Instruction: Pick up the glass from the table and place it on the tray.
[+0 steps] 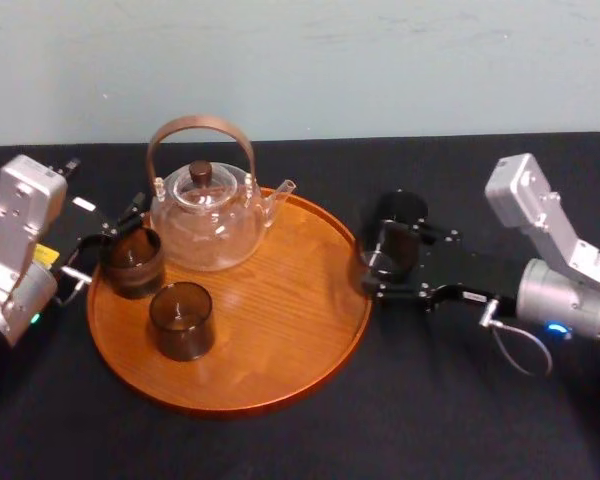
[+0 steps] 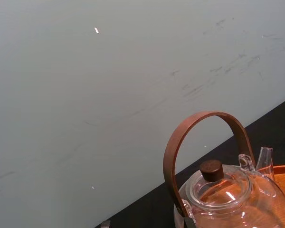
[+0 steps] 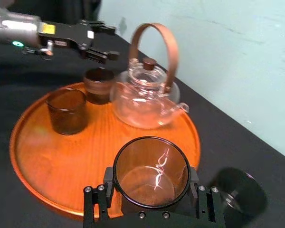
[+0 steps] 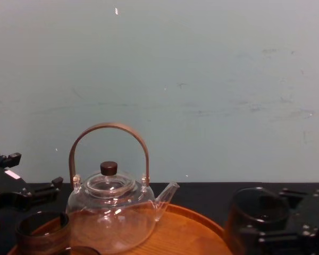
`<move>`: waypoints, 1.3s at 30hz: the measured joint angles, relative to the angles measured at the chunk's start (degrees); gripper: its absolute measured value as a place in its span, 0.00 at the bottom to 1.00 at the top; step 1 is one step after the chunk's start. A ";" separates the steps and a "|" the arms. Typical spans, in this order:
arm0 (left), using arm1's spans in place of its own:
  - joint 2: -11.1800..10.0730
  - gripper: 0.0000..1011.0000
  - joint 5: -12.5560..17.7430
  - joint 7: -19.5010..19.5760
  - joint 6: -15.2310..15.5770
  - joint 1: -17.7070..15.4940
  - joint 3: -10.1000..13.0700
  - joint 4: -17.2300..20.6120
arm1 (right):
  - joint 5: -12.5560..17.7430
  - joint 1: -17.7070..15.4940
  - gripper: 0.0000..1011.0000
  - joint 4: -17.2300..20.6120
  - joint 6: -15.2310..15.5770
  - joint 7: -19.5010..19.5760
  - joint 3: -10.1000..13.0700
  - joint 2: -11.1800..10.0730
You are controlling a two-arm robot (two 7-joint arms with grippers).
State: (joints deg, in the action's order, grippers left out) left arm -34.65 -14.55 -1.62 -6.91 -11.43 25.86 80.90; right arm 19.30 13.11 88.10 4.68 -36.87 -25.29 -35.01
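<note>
My right gripper (image 1: 380,266) is shut on a dark smoky glass (image 1: 385,254), held just off the right rim of the round wooden tray (image 1: 280,385). In the right wrist view the glass (image 3: 151,167) sits upright between the black fingers (image 3: 96,202), with another dark glass on the black cloth beside it. The chest view shows this glass (image 4: 255,212) low at the right. My left gripper (image 1: 110,238) stands open over the tray's left side, by a third dark glass (image 1: 131,262). From the right wrist view, the left gripper (image 3: 111,42) hangs above that glass (image 3: 99,84).
A clear glass teapot (image 1: 205,215) with a brown hoop handle stands at the back of the tray. A fourth dark glass (image 1: 182,320) stands on the tray's front left. Bare wood lies across the tray's right half (image 3: 52,164). Black cloth covers the table; a pale wall is behind.
</note>
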 joint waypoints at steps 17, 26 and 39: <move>0.00 0.99 0.00 0.00 0.00 0.00 0.00 0.00 | 0.19 4.02 0.90 -1.83 -0.61 -2.50 -7.66 4.07; 0.00 0.99 0.00 0.00 0.00 0.00 0.00 0.00 | 0.00 5.67 0.90 -4.36 -1.65 -3.18 -10.98 6.19; 0.00 0.99 0.00 0.00 0.00 0.00 0.00 0.00 | -1.38 7.06 0.90 -9.30 -3.07 -2.40 -13.11 8.56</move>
State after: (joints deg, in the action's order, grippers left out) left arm -34.64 -14.55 -1.62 -6.91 -11.43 25.86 80.90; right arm 17.92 20.18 78.79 1.61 -39.27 -38.40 -26.45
